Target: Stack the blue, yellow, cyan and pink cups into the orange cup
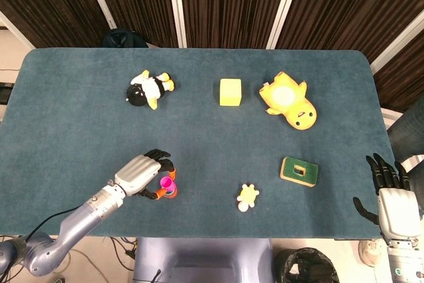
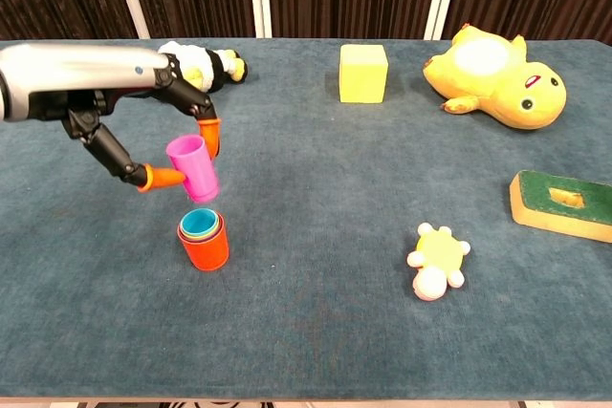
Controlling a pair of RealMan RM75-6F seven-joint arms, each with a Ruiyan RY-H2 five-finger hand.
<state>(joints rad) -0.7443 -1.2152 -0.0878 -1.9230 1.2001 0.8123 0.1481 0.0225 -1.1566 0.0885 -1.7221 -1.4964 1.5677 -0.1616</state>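
Observation:
My left hand (image 2: 143,131) (image 1: 142,173) pinches the pink cup (image 2: 193,168) (image 1: 165,182) between orange fingertips, holding it just above the orange cup (image 2: 204,242). The orange cup stands upright on the near-left table with other cups nested inside; a cyan rim shows on top. In the head view the orange cup (image 1: 171,193) is mostly hidden under the pink cup. My right hand (image 1: 389,193) hangs off the table's right front corner, fingers apart, holding nothing.
On the blue table (image 2: 316,169) lie a penguin toy (image 2: 206,66), a yellow cube (image 2: 363,73), a large yellow duck plush (image 2: 497,78), a green block (image 2: 564,203) and a small yellow toy (image 2: 436,261).

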